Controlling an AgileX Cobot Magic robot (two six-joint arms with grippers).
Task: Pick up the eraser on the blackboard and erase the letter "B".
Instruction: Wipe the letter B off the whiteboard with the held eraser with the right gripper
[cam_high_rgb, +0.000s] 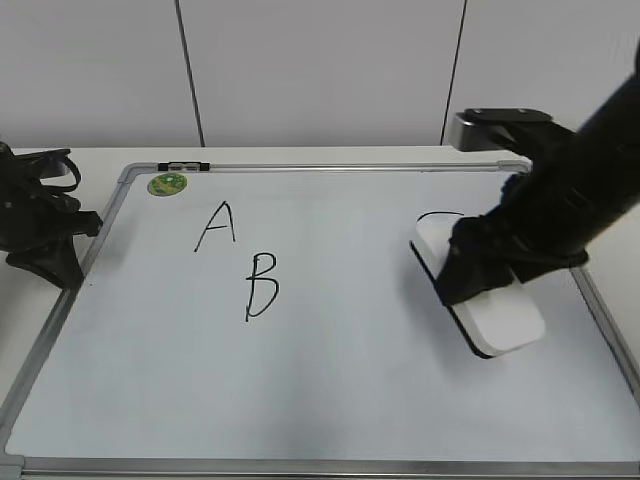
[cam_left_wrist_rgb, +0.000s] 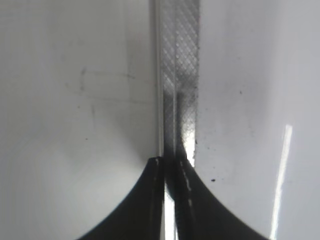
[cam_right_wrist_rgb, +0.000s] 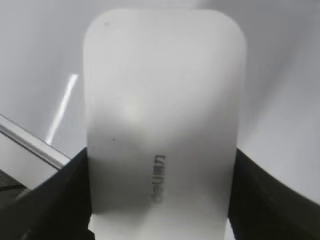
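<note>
The white eraser (cam_high_rgb: 505, 318) lies on the blackboard (cam_high_rgb: 330, 390) at its right side, with grey lettering on top in the right wrist view (cam_right_wrist_rgb: 165, 115). My right gripper (cam_high_rgb: 480, 270) is shut on it; a black finger presses each long side (cam_right_wrist_rgb: 160, 155). The black letter "B" (cam_high_rgb: 261, 286) is left of centre, well to the left of the eraser. My left gripper (cam_high_rgb: 60, 235) rests at the board's left edge, shut and empty, its tips (cam_left_wrist_rgb: 172, 165) over the silver frame (cam_left_wrist_rgb: 180, 60).
A black "A" (cam_high_rgb: 216, 227) stands above and left of the "B". A "C" (cam_high_rgb: 440, 214) is mostly hidden behind the right arm. A round green sticker (cam_high_rgb: 167, 184) sits at the board's top left corner. A wall stands behind the table.
</note>
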